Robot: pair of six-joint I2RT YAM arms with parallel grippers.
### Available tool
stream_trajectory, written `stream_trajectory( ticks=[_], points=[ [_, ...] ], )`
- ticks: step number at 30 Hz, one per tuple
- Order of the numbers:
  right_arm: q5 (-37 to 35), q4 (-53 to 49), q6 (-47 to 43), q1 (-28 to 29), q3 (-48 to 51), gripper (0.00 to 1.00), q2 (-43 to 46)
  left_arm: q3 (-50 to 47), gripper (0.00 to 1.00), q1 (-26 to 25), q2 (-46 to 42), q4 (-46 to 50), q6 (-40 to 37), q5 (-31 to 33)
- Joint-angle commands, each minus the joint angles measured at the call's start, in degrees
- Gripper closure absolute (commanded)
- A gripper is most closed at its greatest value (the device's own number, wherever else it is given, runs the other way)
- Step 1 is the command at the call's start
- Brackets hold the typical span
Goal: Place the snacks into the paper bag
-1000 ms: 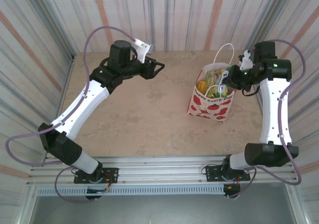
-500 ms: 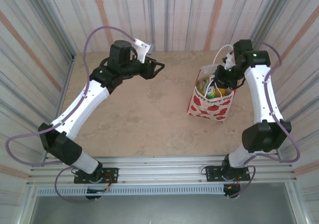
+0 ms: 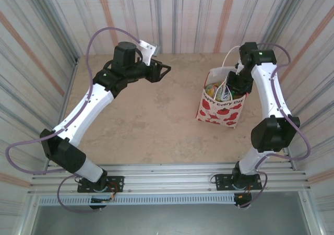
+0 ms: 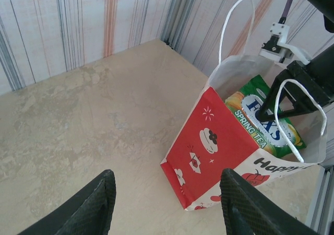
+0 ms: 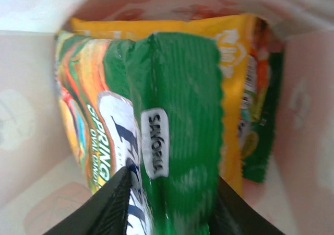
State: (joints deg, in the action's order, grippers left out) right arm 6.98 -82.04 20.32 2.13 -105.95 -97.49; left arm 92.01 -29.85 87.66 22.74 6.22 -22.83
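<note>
Paper bag (image 3: 222, 112) upright on counter (image 3: 156, 125), far right side. Right end effector (image 3: 233, 85) down in the bag mouth, jaws apart either side of green Fox's packet (image 5: 177, 115). Left end effector (image 3: 163, 71) part open, empty, well apart from the bag, left of it. Orange-yellow packet (image 5: 156, 27) stands behind the green one, inside the bag.
</note>
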Motion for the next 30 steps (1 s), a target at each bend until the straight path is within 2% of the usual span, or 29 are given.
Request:
stream_trajectory(
  ticks=[1, 7, 12, 17, 21, 24, 26, 30],
  points=[
    [-7.9, -5.8, -1.3, -0.9, -4.0, 0.57, 0.7, -0.4, 0.44, 0.4, 0.0, 0.9, -0.8, 0.0],
    [-11.7, -10.4, -2.5, -1.7, -7.7, 0.53, 3.3, -0.4, 0.44, 0.4, -0.1, 0.9, -0.7, -0.4],
    [-5.8, -9.4, -2.8, -1.1, -10.5, 0.53, 6.2, -0.5, 0.44, 0.4, -0.1, 0.7, -0.3, -0.8],
    [0.6, -3.9, -2.4, 0.7, -10.3, 0.55, 8.5, -0.5, 0.44, 0.4, -0.2, 0.6, 0.2, -1.1],
    [3.7, 2.7, -1.8, 2.7, -7.6, 0.65, 10.0, -0.6, 0.44, 0.4, -0.6, 0.7, 0.3, -1.0],
    [4.3, 5.1, -1.1, 3.2, -7.1, 0.66, 9.4, -0.6, 0.44, 0.4, -0.9, 1.0, 0.2, -0.9],
    [6.1, 6.2, -0.1, 3.6, -7.5, 0.64, 8.8, -0.9, 0.44, 0.4, -1.1, 1.2, 0.2, -0.6],
    [11.1, 8.8, 3.4, 6.7, -7.4, 0.54, 7.1, -1.1, 0.44, 0.5, -1.0, 0.8, 0.6, -0.3]
  ],
)
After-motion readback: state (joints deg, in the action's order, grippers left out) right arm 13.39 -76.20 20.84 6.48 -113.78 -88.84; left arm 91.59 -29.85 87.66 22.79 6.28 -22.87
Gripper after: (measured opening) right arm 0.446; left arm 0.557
